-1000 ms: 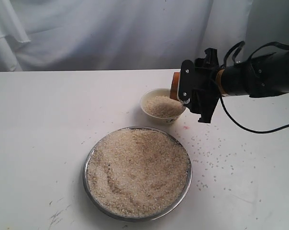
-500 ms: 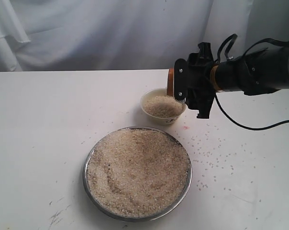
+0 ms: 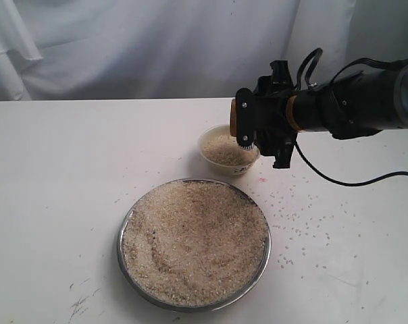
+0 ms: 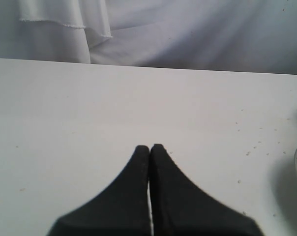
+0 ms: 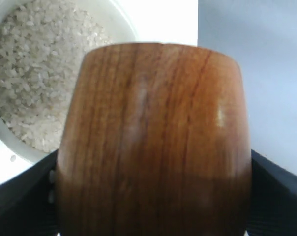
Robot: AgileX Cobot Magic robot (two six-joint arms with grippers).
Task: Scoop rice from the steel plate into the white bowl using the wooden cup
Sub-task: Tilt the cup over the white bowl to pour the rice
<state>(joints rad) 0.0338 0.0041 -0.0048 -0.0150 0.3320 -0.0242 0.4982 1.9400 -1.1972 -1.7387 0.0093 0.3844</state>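
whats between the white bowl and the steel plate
Just a thin strip of bare table; nothing else sits between the white bowl and the steel plate. The exterior view shows it.

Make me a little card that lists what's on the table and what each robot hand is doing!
wooden cup: tipped on its side above the white bowl
right gripper: closed on the wooden cup
left gripper: shut, holding nothing, over bare table
white bowl: partly filled with rice, just beyond the steel plate in the exterior view
steel plate: nearly full of rice
spilled grains: scattered on the table to the right of the plate
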